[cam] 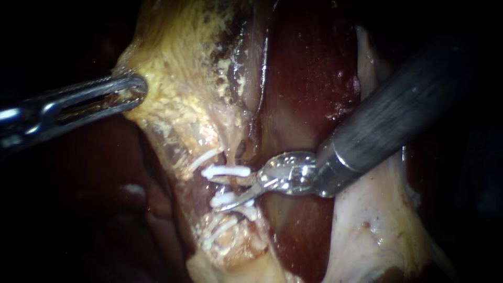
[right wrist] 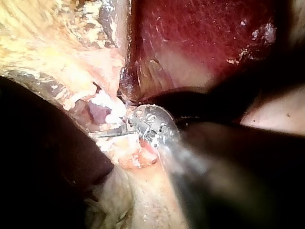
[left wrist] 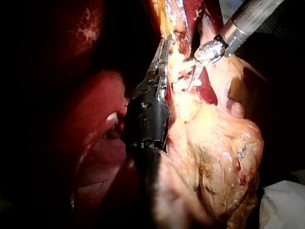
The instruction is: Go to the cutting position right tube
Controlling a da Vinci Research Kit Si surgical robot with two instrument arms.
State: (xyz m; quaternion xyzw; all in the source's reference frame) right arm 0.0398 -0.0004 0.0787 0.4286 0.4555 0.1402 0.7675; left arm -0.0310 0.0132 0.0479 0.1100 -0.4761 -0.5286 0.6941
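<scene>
Endoscope view is showing my left instrument (cam: pixel 133 90) clamping its jaws on the yellow tissue (cam: pixel 178 99) and holding it out to the left, which I judge is what is stretching and exposing the tube (cam: pixel 238 184). My right instrument (cam: pixel 240 196) is reaching in from the upper right. Its blades are standing narrowly apart, and 1 blade is lying against the tube between the 2 white clips (cam: pixel 226 171). The liver (cam: pixel 309 78) is crowding close behind and the clips are leaving only a narrow gap, so any further advance should be small.
</scene>
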